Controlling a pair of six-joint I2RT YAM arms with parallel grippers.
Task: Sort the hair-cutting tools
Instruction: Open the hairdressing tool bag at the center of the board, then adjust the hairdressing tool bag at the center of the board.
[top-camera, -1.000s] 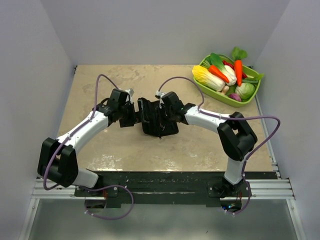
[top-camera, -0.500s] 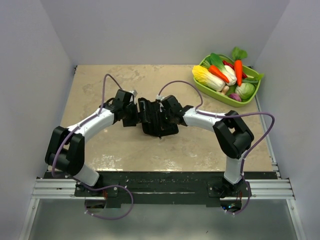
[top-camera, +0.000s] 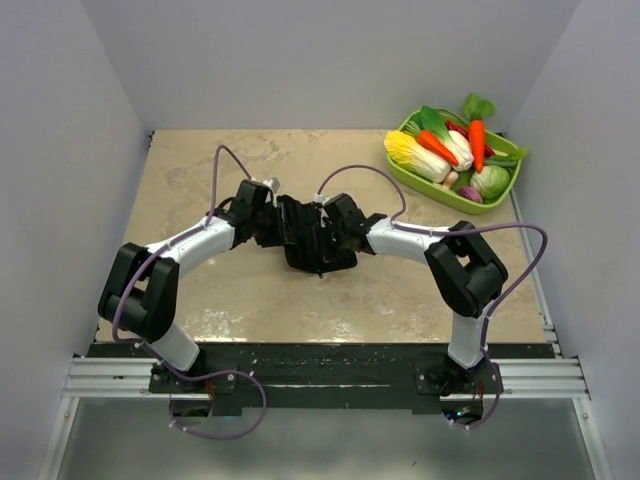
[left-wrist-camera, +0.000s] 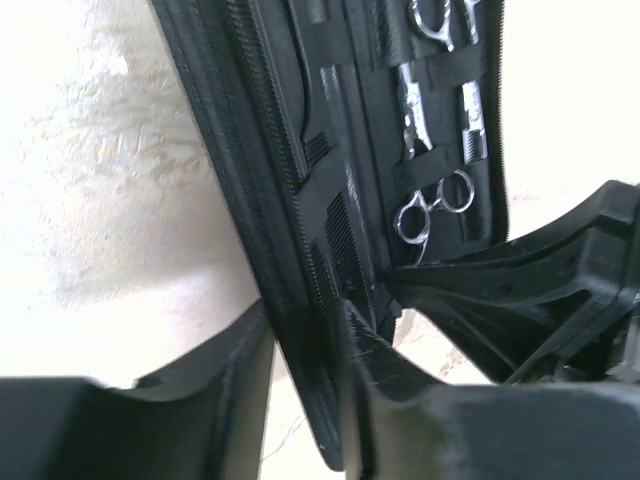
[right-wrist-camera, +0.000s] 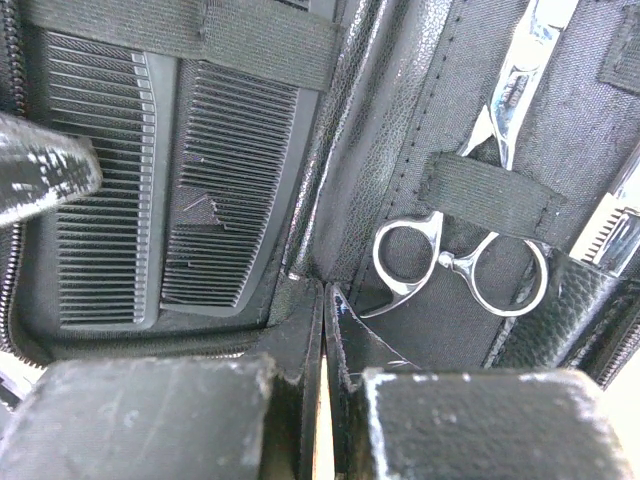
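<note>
Our left pincer pinches the case edge; our right pincer is pressed together on its fold. We judge the scissors stiff and slick: take them by the handles.

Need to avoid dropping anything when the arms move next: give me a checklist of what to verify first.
1. Black folding case lying open: ok.
2. Two black straight combs tucked under their elastic band: ok.
3. Silver ring-handled scissors held under its strap: ok.
4. Right gripper shut on the case's fold: ok.
5. Left gripper straddles the case's edge; firm grip: cannot tell.
</note>
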